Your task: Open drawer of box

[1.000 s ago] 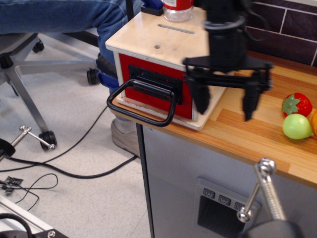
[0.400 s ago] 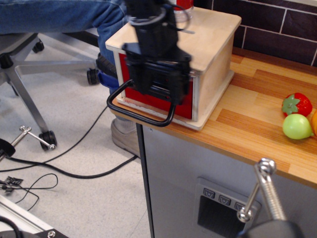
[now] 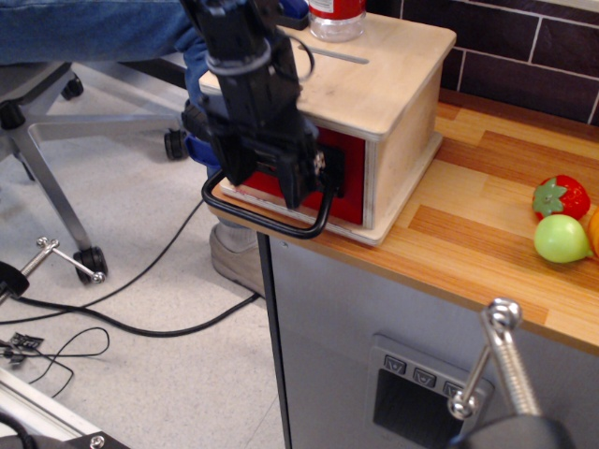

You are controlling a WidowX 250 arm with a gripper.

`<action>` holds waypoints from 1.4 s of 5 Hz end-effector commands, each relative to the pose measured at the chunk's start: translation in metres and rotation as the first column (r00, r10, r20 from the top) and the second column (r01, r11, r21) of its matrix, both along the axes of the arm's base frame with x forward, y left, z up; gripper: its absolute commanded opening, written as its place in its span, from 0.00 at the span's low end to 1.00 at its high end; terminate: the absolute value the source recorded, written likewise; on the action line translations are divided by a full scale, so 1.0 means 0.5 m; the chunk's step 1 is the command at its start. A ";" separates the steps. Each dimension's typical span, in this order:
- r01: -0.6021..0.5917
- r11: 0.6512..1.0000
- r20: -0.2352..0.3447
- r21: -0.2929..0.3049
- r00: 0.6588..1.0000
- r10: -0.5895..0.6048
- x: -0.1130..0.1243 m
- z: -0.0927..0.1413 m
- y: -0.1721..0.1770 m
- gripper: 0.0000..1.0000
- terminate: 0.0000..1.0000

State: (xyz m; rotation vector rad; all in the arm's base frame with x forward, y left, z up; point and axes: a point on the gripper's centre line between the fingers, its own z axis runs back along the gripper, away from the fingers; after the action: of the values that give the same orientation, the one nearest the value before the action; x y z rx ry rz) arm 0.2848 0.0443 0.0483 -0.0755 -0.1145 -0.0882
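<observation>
The light plywood box (image 3: pixel 384 79) stands at the left end of the wooden counter (image 3: pixel 487 243), with a slot and a small hole in its top. Its red-fronted drawer (image 3: pixel 349 178) looks closed, flush with the box. The drawer's large black loop handle (image 3: pixel 271 224) juts out over the counter's edge. My black gripper (image 3: pixel 269 192) hangs right in front of the drawer's red face, just above the handle loop. Its fingers point down and stand apart, holding nothing. It hides most of the drawer front and the black mounting plate.
A clear bottle with a red label (image 3: pixel 335 17) stands on the box's far edge. A toy strawberry (image 3: pixel 560 196) and a green fruit (image 3: pixel 562 238) lie at the counter's right. A seated person's legs (image 3: pixel 94 28) and an office chair (image 3: pixel 37 122) are at the left. A metal rod (image 3: pixel 505 360) is in the foreground.
My gripper has swung from the box's right corner leftward across the front and now sits lower, in front of the drawer above the handle. The drawer has not moved.
</observation>
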 end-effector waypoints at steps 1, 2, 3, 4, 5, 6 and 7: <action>0.013 0.999 0.043 0.041 0.999 -0.015 -0.001 -0.021 -0.007 1.00 0.00; -0.044 0.999 0.026 0.029 0.999 0.043 -0.029 -0.034 -0.031 1.00 0.00; -0.112 0.993 0.023 0.033 0.994 0.111 -0.044 -0.061 -0.038 1.00 0.00; -0.202 0.979 0.007 0.041 0.979 0.202 -0.073 -0.083 -0.043 1.00 0.00; -0.174 0.984 -0.015 0.021 0.985 0.175 -0.123 -0.077 -0.034 1.00 0.00; -0.165 0.986 -0.018 -0.004 0.986 0.165 -0.148 -0.065 -0.029 1.00 0.00; -0.153 0.988 -0.050 -0.006 0.987 0.152 -0.165 -0.059 -0.035 1.00 0.00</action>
State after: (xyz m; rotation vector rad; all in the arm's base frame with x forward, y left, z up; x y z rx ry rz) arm 0.2054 0.0273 0.0170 -0.0682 -0.0789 0.0655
